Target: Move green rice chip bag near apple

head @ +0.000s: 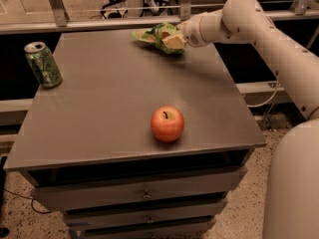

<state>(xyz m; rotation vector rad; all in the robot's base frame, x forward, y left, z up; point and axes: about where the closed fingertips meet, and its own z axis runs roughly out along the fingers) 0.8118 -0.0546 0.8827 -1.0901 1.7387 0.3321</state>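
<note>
The green rice chip bag [151, 35], crinkled light green foil, lies at the far edge of the grey table [114, 93], right of the middle. My gripper [172, 41] comes in from the right on the white arm and is shut on the bag's right end. The red-orange apple [167, 124] stands upright with its stem up near the table's front edge, well in front of the bag and the gripper.
A green soda can [43, 64] stands upright at the table's left edge. Drawers [144, 195] run below the table front. A metal rail [99, 21] runs behind the far edge. My white upper arm shows at the right.
</note>
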